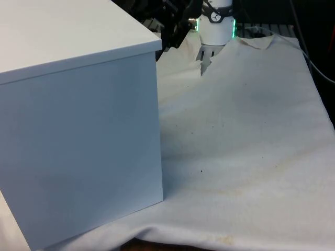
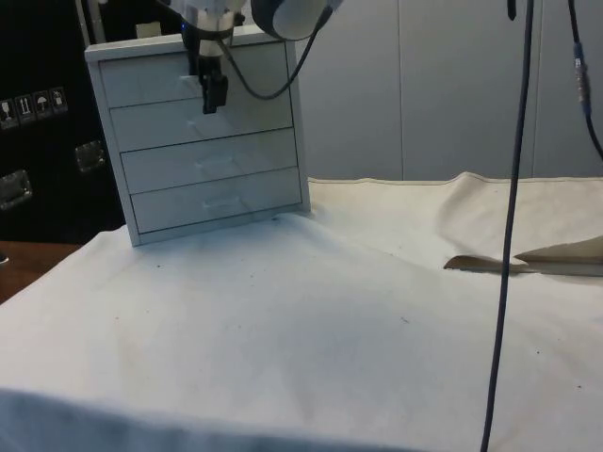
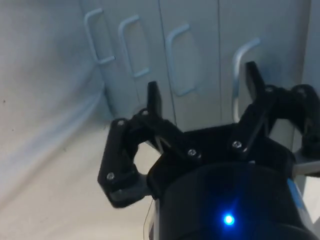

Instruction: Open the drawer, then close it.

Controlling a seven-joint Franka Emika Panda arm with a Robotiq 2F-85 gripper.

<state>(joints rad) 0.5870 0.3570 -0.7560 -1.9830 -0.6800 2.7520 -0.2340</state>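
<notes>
A white chest of drawers [image 2: 212, 141] with four drawers stands at the table's end, and all of them look closed. In the front view the chest [image 1: 78, 130] turns a plain side to the camera. My black gripper [image 2: 212, 99] hangs in front of the top drawer [image 2: 160, 80], about level with its lower edge. It is open in the wrist view [image 3: 202, 87], with the top drawer's handle between its fingers. One finger [image 3: 252, 80] sits right beside the top drawer's handle [image 3: 239, 60]; the other finger [image 3: 152, 100] lies over the second drawer. In the front view the gripper [image 1: 171, 36] shows just behind the chest's top corner.
A white cloth [image 2: 311, 330] covers the table, wrinkled and folded up at the side view's right [image 2: 528, 259]. A dark cable [image 2: 509, 235] hangs down in front of the side camera. Open cloth lies before the chest.
</notes>
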